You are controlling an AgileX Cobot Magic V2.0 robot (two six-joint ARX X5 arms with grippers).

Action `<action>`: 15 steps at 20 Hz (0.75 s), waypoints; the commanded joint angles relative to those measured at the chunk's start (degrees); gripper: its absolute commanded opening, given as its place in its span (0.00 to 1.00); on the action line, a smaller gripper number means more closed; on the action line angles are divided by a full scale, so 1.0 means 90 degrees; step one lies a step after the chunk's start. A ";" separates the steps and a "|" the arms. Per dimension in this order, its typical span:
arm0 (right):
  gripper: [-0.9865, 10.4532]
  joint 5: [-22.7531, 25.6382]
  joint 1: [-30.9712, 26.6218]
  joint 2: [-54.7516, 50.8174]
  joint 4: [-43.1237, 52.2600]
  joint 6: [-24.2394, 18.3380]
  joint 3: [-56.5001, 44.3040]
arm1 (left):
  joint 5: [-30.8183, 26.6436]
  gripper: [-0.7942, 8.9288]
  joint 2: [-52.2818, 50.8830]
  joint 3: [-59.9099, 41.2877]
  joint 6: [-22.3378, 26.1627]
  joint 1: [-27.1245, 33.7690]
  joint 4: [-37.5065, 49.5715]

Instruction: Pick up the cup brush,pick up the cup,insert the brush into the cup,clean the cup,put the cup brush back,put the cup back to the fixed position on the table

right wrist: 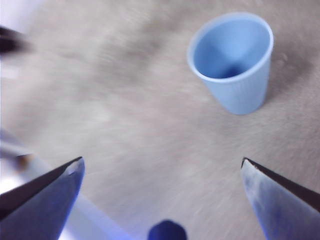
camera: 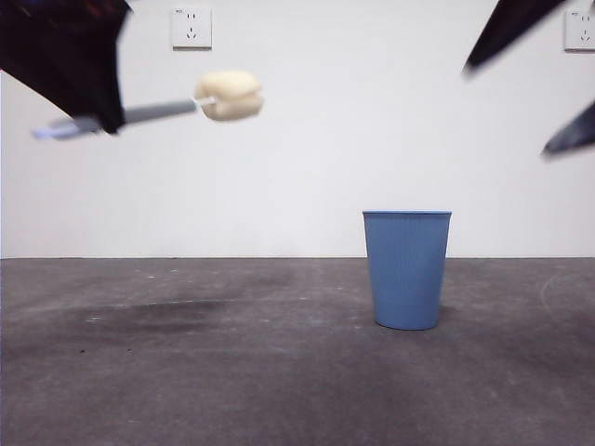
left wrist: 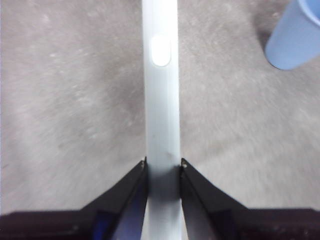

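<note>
Brush aloft, cup alone on the table.

The left gripper (left wrist: 163, 165) has its jaws closed tight on the grey handle of the cup brush (camera: 167, 111), holding it high and roughly level, sponge head toward the cup (camera: 407, 269). The cup stands upright on the table (camera: 186, 372), untouched. The right gripper (right wrist: 162, 167), jaws spread wide and empty, is moving high to the right of the cup.

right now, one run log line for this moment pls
phase: brush lifted | left gripper: shut on cup brush, held in the air | right gripper: open, high to the right of cup | cup: upright on table
</note>
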 commanded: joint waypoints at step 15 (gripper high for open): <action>0.61 0.3230 0.1506 0.3504 0.6159 0.0345 -0.1600 | -0.0010 0.07 -0.1052 -0.0024 0.0284 0.0010 -0.1302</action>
